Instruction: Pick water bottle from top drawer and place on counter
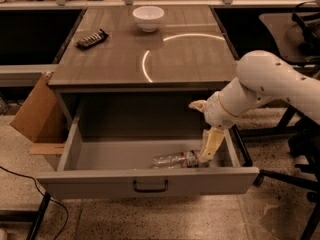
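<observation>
One gripper [210,146] inside top drawer [90,184] by side wall, open above water bottle [175,160] end; not gripped yet.

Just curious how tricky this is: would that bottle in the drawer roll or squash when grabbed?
The bottle lies on its side, so it may roll. Clear and crinkled, it is probably light and squashy. The gripper is at its label end.

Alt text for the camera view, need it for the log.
A white robot arm reaches down into the open top drawer, its gripper at the right end of a water bottle lying on its side. A white bowl and a small dark object sit on the counter above.
</observation>
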